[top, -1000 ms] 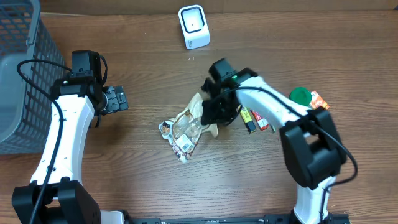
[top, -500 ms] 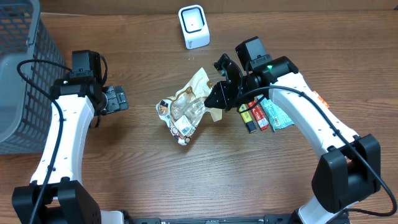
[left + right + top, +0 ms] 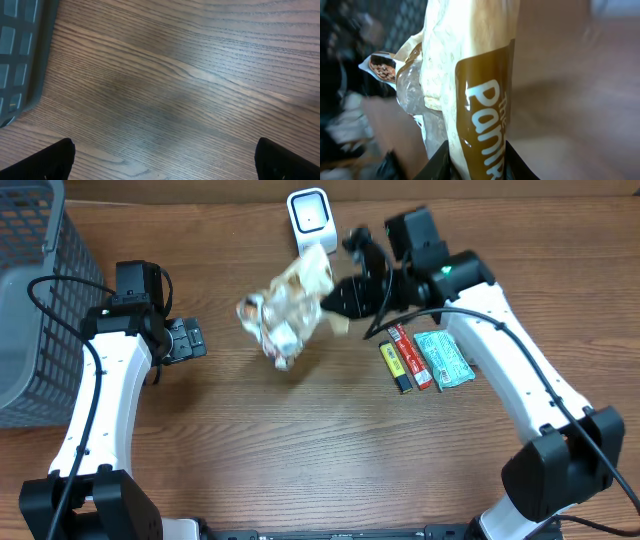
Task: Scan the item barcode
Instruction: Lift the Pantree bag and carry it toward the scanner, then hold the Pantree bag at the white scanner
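Right end effector pinching snack bag (crumpled) near scanner, left end effector spread near basket.

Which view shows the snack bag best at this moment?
Overhead: the whole snack bag shows, held by the right gripper near the scanner. Right wrist gives only a close, cropped stretch of it; left wrist shows none.

Grey mesh basket at 9 o'clock. Yellow bar, red bar and teal packet lie side by side at 3 o'clock on the wooden worktop.
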Tool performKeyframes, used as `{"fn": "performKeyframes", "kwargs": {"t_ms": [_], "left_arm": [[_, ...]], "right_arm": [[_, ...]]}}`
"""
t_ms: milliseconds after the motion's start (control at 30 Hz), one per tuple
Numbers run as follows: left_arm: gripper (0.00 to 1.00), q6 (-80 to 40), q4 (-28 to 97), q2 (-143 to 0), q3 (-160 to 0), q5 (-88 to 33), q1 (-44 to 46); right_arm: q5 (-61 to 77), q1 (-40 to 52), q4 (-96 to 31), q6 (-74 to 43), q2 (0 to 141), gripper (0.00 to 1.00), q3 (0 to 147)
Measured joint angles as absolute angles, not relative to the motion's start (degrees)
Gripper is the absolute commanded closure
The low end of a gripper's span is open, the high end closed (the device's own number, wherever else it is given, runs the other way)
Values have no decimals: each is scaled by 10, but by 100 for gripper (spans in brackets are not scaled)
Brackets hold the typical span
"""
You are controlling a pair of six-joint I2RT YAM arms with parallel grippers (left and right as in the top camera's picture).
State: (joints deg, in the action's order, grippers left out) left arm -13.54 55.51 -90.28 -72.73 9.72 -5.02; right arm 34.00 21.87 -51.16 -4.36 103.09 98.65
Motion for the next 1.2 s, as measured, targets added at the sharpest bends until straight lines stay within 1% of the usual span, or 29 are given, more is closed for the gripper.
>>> {"fn": "performKeyframes", "kwargs": {"t_ms": [100, 233, 700, 900, 1100, 1200], "left_arm": [[0, -135, 555, -903, -728, 97, -50], [0, -135, 555, -903, -727, 97, -50], [0, -135, 555, -903, -727, 97, -50], [0, -135, 555, -903, -727, 97, -50], [0, -135, 555, -903, -727, 97, -50], [0, -135, 555, -903, -727, 97, -50]], "right_arm": [[309, 219, -496, -26, 1031, 97, 1039], [258, 219, -430, 12, 1031, 97, 1074], [37, 234, -173, 255, 1039, 96, 1078], [-18, 234, -54, 318, 1100, 96, 1079], [-64, 234, 90, 342, 1197, 96, 1080], [-78, 234, 124, 347, 1240, 96, 1080]]}}
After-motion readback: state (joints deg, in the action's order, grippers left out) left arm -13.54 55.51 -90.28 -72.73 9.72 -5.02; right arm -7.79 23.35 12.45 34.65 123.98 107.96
